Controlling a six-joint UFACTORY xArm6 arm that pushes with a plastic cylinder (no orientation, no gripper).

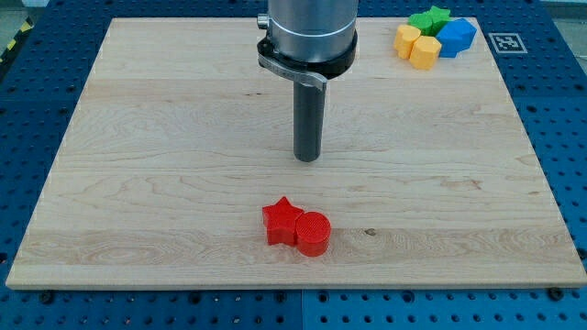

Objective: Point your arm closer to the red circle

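Gripper absent on this rig; only rod, so nothing to clench or release. My tip (307,159) sits mid-worktop (138,137), apart from red circle (313,233), which lies nearer, almost straight ahead of tip, touching red star (282,221) on its left. Approach not finished, I judge: gap left to close. Path between clear. Near edge close behind circle. Yellow (415,44), green (429,18), blue (456,37) blocks clustered far right corner, out of way.
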